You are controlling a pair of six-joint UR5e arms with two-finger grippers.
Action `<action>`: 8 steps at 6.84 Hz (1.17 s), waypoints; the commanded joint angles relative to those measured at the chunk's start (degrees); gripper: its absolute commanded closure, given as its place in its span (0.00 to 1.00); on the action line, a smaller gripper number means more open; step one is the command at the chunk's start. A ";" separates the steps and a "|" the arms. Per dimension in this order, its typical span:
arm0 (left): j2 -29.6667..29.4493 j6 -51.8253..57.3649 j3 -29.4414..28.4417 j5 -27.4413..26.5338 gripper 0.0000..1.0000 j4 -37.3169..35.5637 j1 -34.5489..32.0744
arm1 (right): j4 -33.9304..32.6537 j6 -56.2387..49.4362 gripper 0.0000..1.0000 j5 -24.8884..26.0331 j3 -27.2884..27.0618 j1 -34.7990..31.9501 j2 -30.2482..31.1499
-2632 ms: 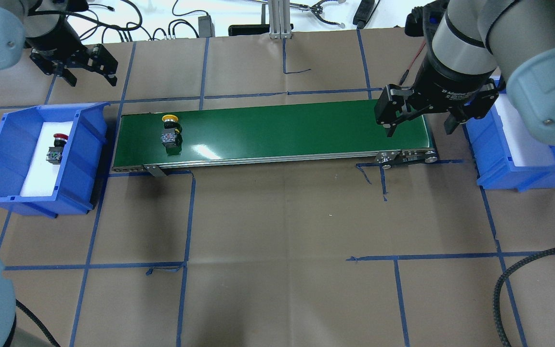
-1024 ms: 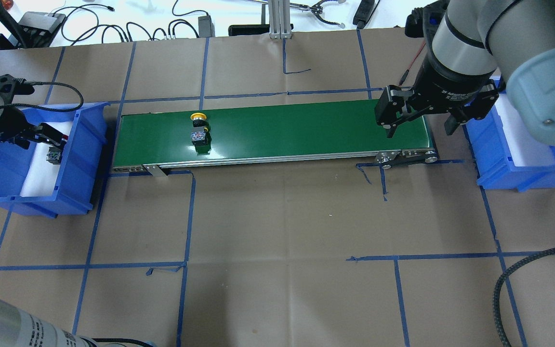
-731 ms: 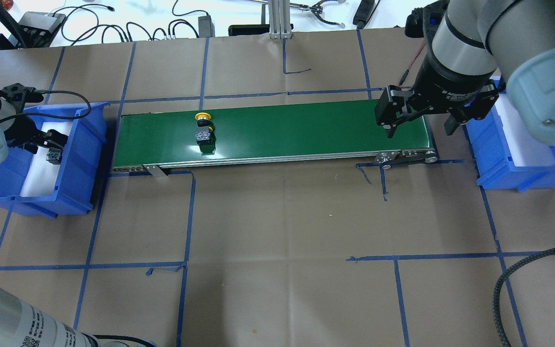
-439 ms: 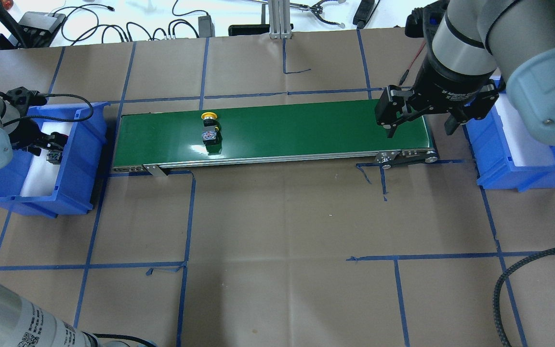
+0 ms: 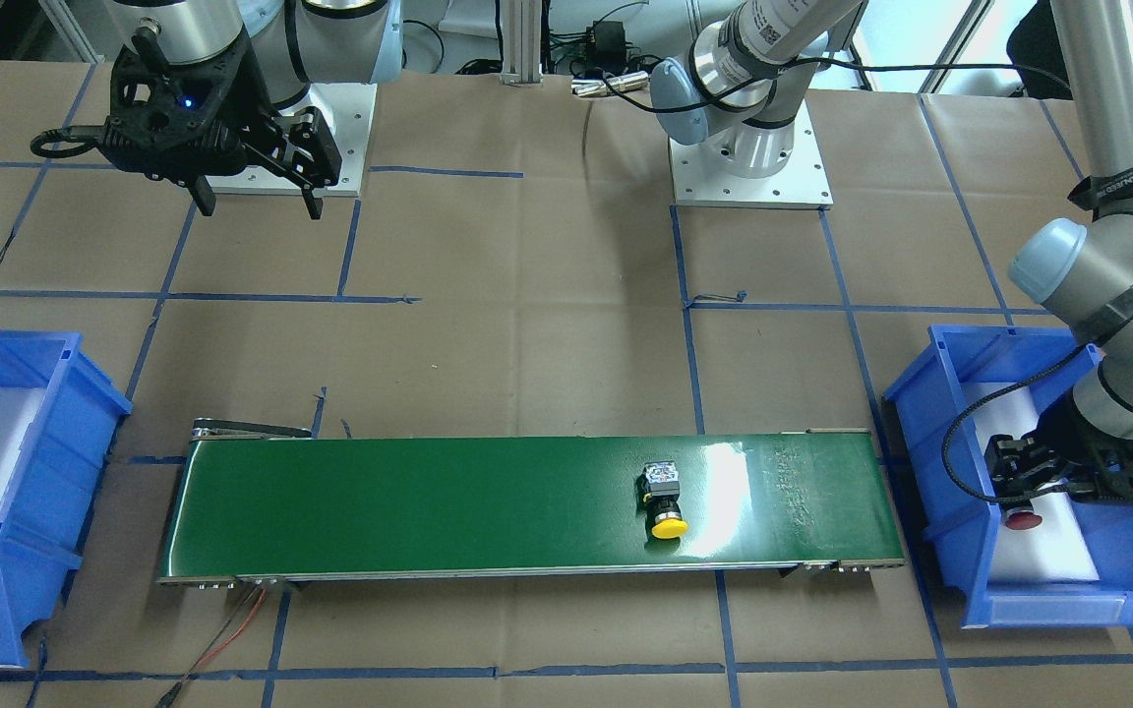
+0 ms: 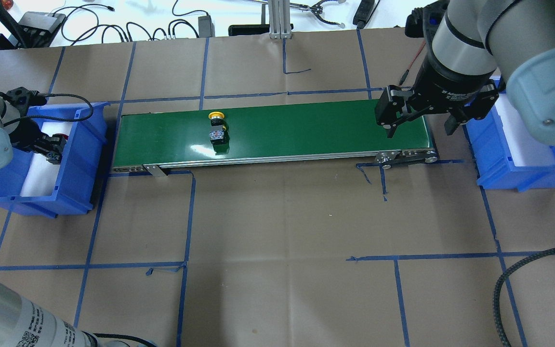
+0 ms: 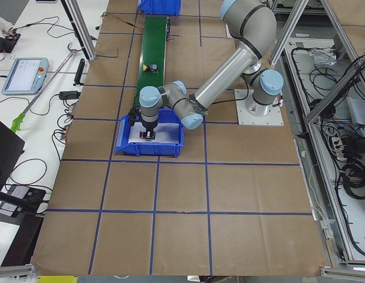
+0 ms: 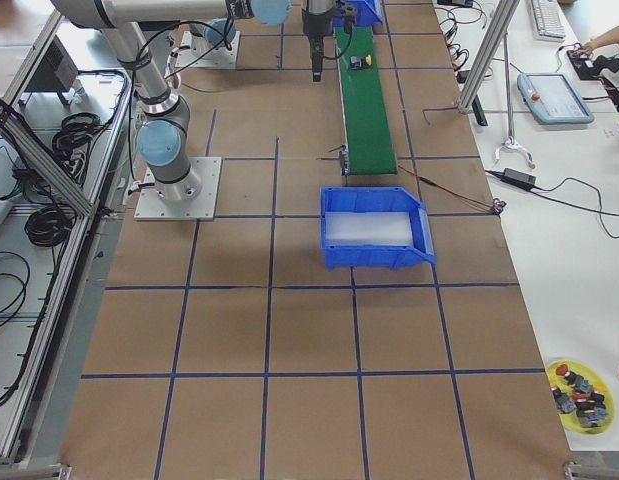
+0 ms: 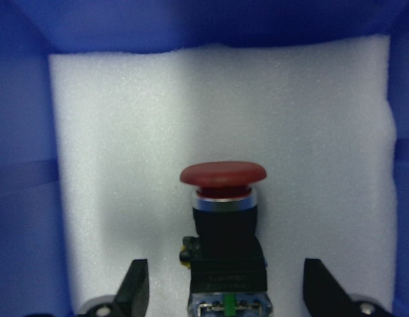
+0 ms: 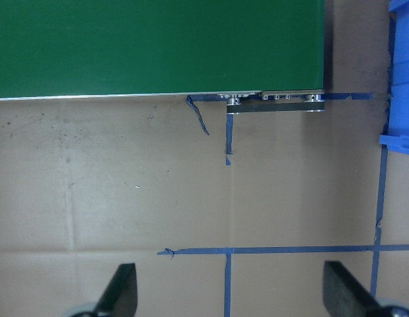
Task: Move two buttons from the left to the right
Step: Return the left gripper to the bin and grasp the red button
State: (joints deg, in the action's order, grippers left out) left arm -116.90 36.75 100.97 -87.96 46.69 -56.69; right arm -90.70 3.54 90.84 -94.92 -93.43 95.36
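The yellow-capped button (image 6: 217, 128) lies on its side on the green conveyor belt (image 6: 306, 130), left of the middle; it also shows in the front view (image 5: 666, 501). The red-capped button (image 9: 224, 218) lies on white foam in the left blue bin (image 6: 81, 168). My left gripper (image 9: 227, 294) is low in that bin and open, one finger on each side of the red button's black body, with gaps between. My right gripper (image 6: 420, 130) is open and empty, hanging over the bare table beside the belt, near its right end, with no button below it in the right wrist view.
The right blue bin (image 6: 494, 164), lined with white foam, stands just past the belt's right end and holds no button. Brown paper with blue tape lines covers the table. Cables and tools lie along the far edge, and a black cable (image 6: 513, 274) lies at the near right.
The yellow button has ridden the belt to the right. My left gripper came from behind the bin down into it and now stands around the red button. The right arm has not moved.
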 commanded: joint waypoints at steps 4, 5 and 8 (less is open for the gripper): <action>8.23 -0.80 -6.90 -0.63 0.90 17.03 -0.09 | 0.00 0.06 0.00 0.04 0.00 0.00 0.00; 11.31 -0.89 -9.02 -0.72 0.90 23.64 -0.17 | 0.00 0.06 0.00 0.04 0.00 0.00 0.00; 13.45 -1.24 -13.17 -0.99 0.89 32.23 -0.52 | 0.00 0.06 0.00 0.04 0.00 0.00 0.00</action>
State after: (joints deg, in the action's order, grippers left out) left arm -103.99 35.71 88.70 -88.84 76.79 -57.01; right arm -90.70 3.60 90.88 -94.92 -93.43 95.36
